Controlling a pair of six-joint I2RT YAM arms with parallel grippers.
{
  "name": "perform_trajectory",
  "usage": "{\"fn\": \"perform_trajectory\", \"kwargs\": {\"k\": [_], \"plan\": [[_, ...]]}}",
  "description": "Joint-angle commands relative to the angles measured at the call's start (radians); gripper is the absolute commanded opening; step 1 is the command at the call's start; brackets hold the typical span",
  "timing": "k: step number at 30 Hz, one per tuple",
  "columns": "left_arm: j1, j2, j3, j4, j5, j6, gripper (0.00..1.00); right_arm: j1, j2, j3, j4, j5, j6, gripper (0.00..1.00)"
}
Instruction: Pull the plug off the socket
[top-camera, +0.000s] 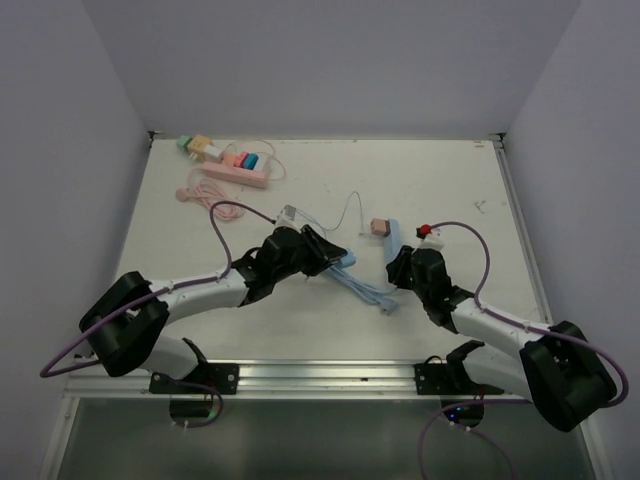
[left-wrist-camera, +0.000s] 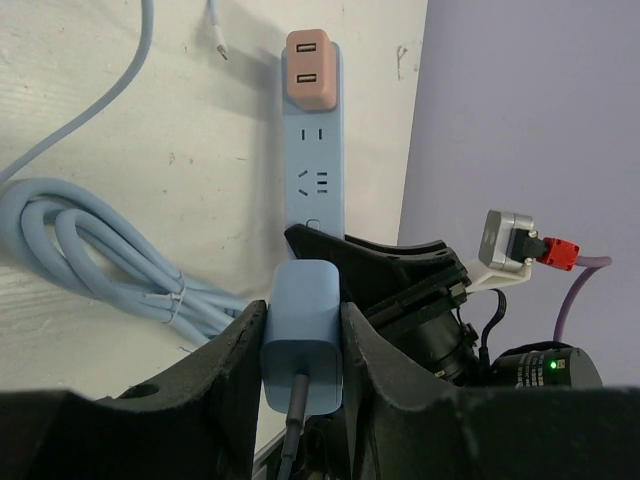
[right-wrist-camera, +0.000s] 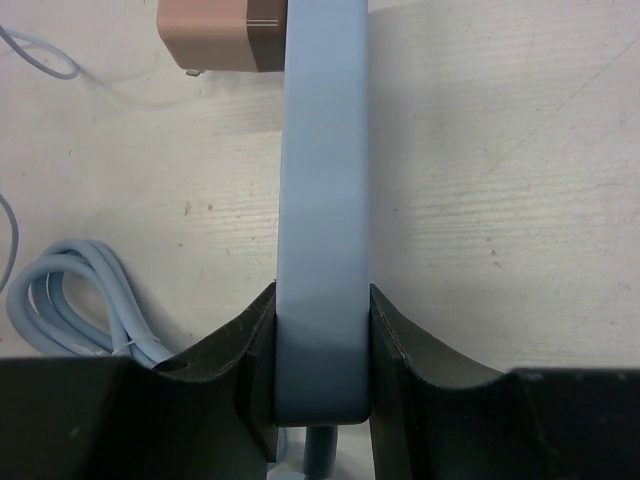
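Note:
My left gripper (left-wrist-camera: 303, 320) is shut on a light blue plug (left-wrist-camera: 303, 335) with a dark cable running out of its near end. In the top view this gripper (top-camera: 325, 255) sits well left of the blue power strip (top-camera: 393, 242), so the plug is held apart from it. My right gripper (right-wrist-camera: 322, 330) is shut on the near end of the strip (right-wrist-camera: 322, 200), seen edge-on. A pink adapter (right-wrist-camera: 220, 35) is plugged in at the strip's far end. In the left wrist view the strip (left-wrist-camera: 313, 160) shows empty sockets below the pink adapter (left-wrist-camera: 309, 68).
A coiled blue cable (top-camera: 362, 288) lies between the two grippers. A pink power strip (top-camera: 236, 172) with coloured plugs and a pink cord (top-camera: 200, 192) lies at the back left. A thin white wire (top-camera: 288, 213) with a small connector lies mid-table. Walls enclose the table.

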Motion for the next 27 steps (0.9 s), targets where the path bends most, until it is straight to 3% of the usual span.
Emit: {"fn": "perform_trajectory", "kwargs": {"k": [1,7,11,19,27], "plan": [[0.01,-0.062,0.059,-0.063,-0.016,0.041,0.0,0.005,-0.02,0.006,0.091,0.024,-0.004,0.0],[0.098,-0.127,0.048,-0.117,0.011,0.15,0.0,0.004,-0.127,-0.011,0.056,0.028,-0.007,0.0],[0.185,-0.069,0.136,-0.182,0.072,0.336,0.0,0.002,-0.207,-0.017,0.027,0.044,-0.01,0.0],[0.248,0.288,0.416,-0.178,0.157,0.504,0.0,0.002,-0.325,-0.047,0.031,0.005,-0.047,0.0],[0.245,0.638,0.611,0.043,0.347,0.4,0.0,0.002,-0.299,-0.058,0.074,-0.03,-0.06,0.0]]}}
